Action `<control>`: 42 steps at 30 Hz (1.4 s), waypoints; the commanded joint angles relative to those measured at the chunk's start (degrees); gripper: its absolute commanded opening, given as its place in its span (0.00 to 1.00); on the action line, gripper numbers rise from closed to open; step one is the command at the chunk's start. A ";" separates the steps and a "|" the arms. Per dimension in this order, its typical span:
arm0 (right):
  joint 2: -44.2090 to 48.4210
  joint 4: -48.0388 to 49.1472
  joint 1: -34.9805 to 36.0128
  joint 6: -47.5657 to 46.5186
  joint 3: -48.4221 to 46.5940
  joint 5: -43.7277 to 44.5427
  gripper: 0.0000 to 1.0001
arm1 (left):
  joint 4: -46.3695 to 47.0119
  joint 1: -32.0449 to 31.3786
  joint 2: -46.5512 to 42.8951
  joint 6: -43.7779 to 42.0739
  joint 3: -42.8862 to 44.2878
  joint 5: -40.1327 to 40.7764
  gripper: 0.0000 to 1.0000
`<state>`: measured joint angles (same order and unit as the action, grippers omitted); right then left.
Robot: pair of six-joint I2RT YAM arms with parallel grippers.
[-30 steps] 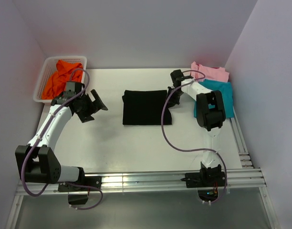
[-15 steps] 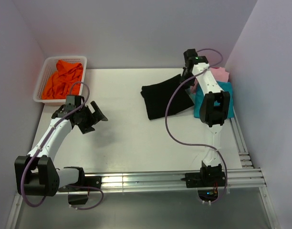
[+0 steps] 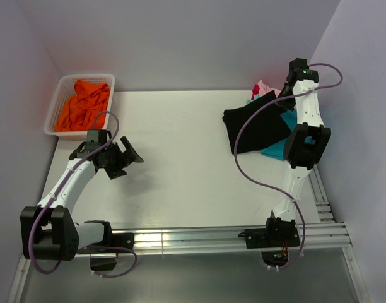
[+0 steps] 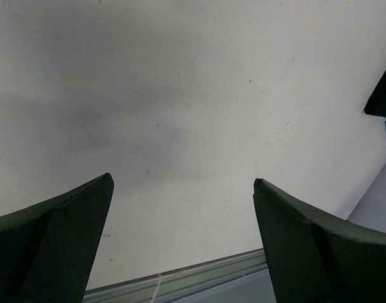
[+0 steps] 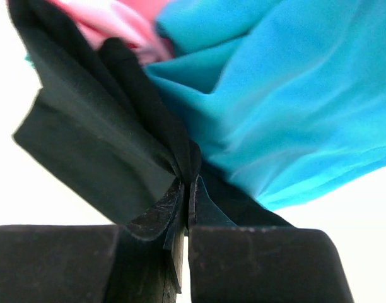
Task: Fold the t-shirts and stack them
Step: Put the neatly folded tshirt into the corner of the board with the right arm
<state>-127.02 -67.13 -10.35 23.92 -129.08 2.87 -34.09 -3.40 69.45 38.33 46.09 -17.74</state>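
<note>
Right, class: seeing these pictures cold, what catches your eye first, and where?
The black t-shirt at the far right, pinched by an edge in the shut right gripper and lying partly over the teal t-shirt, a pink t-shirt behind. Next, the bright orange t-shirt heaped in the white basket at the far left corner; the left gripper hangs wide open over the table.
</note>
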 commanded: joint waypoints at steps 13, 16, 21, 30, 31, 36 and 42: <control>4.94 1.22 1.12 -0.10 -11.10 -5.08 0.00 | 2.53 0.32 0.07 -1.59 -0.29 -1.86 0.99; 5.12 1.22 0.16 0.25 -12.25 -4.63 0.00 | 2.45 0.23 0.25 -1.76 -0.29 -1.86 0.99; 5.38 1.30 -4.58 0.77 -12.69 -5.68 0.00 | 2.88 0.15 0.60 -1.50 -0.56 -1.60 0.99; 3.71 0.69 -12.50 1.65 -14.62 -5.43 0.00 | 2.09 -2.57 0.95 -0.80 -0.38 0.68 0.99; 3.71 0.51 -13.37 1.57 -14.80 -4.73 0.00 | 2.01 -3.19 1.04 -0.54 -0.38 1.56 0.99; 1.52 0.34 -15.31 2.00 -14.54 -4.02 0.00 | 1.22 -5.83 1.21 -0.01 -0.29 3.15 0.99; -2.78 -0.72 -17.95 2.71 -12.34 -2.96 0.76 | -0.19 -6.09 2.88 -0.27 0.58 4.11 0.99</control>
<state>-127.55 -68.47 -25.76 25.47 -140.68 -2.33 -33.80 -9.26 71.79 38.35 45.84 -15.11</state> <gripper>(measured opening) 0.682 0.995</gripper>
